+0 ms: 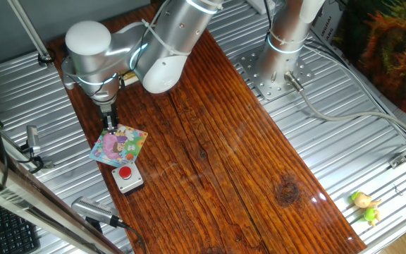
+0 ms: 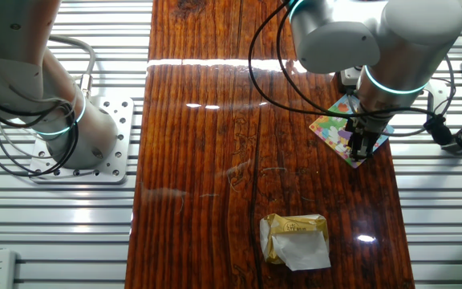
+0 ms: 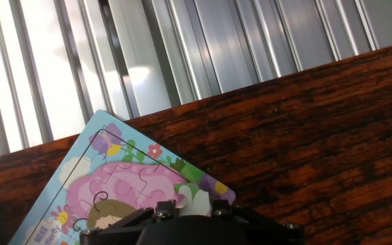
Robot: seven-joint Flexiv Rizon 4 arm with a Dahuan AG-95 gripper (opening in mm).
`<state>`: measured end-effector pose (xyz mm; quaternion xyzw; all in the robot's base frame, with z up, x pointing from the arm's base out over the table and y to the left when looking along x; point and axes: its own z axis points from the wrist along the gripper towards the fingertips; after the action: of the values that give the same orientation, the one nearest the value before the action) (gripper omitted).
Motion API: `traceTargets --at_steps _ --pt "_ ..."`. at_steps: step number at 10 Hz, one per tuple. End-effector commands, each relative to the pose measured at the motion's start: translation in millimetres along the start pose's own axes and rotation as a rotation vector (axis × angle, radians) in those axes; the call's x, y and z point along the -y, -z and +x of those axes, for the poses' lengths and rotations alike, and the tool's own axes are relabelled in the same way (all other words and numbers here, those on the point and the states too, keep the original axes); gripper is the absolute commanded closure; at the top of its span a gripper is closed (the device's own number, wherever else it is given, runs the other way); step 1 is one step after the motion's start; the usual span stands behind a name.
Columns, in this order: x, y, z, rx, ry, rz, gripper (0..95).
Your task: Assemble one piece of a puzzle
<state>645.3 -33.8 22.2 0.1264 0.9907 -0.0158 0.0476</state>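
One puzzle [image 1: 119, 146] is lying flat near the table [image 1: 217, 155] edge, beside the grey button box [image 1: 127, 177], and the gripper [image 1: 109, 124] is hovering right over it, jaws looking close together, though I cannot tell whether they're pinching a piece. Pressing off-centre could be sliding the board toward the metal slats [image 3: 182, 47].

The puzzle [image 1: 119, 146] carries a pastel cartoon in pink, yellow, green and blue inside a light blue border. The bench [image 1: 231, 162] is reddish-brown wood with dark grain. A grey box [image 1: 127, 177] just near of the puzzle has a red button. The fingers [image 2: 363, 138] are black.
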Motion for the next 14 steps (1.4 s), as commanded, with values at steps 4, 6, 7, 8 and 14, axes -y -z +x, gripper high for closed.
traceTargets --at_steps 4,6,7,8,14 --pt "-1.1 -3.1 0.6 -0.001 -0.002 -0.002 95.0" --pt "-1.2 -3.5 0.6 -0.001 -0.001 -0.001 95.0" --pt "-1.2 -3.5 0.6 -0.001 -0.001 -0.001 95.0" --pt "-1.2 -3.5 0.6 -0.001 -0.001 -0.001 95.0" --pt "-1.2 -3.5 0.6 0.0 -0.001 -0.001 95.0"
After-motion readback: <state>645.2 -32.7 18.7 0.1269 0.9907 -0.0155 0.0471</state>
